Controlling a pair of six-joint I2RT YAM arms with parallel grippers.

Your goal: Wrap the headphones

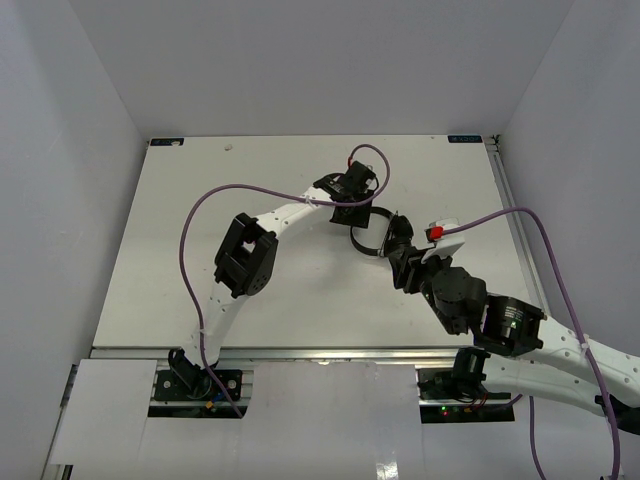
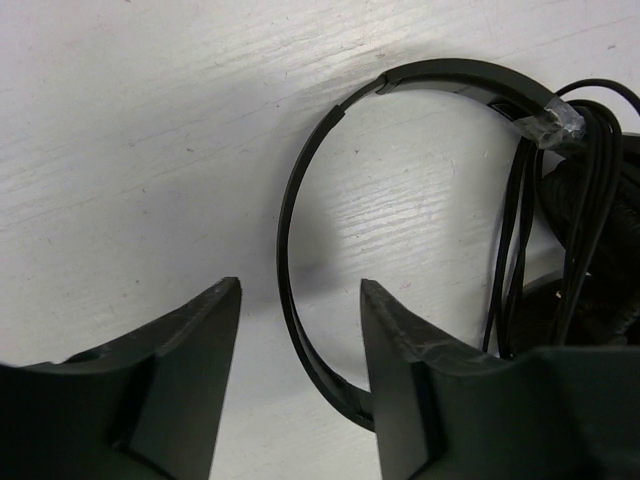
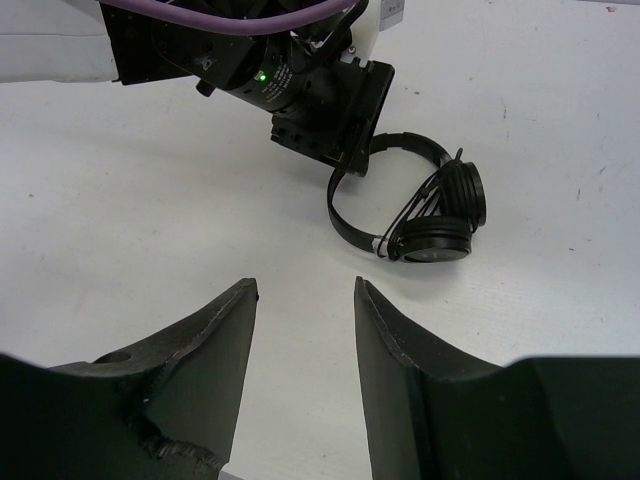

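Your headphones [image 1: 368, 243] lie flat on the white worktop [image 1: 200, 250], a bit right of the middle and toward the far side. They sit between your two pincers.

Your left pincer [image 1: 357, 200] is just at the far side of the headphones. It is released, with its two fingers spread wide and nothing in them. From its own camera, the left pincer [image 2: 300, 285] hangs over the thin black band of the headphones [image 2: 440, 75], and the band curves through the gap between the fingers. You cannot tell if a finger touches the band. The thin dark cord [image 2: 520, 220] lies in loops on the right, by the round ear pads.

Your right pincer [image 1: 398, 250] is at the near right side of the headphones. It is released too, and holds nothing. From its camera, the right pincer [image 3: 303, 290] is over bare worktop, and the headphones [image 3: 435, 240] lie a little way in front of it, to the right. The two ear pads lie close together, with cord strands across them.
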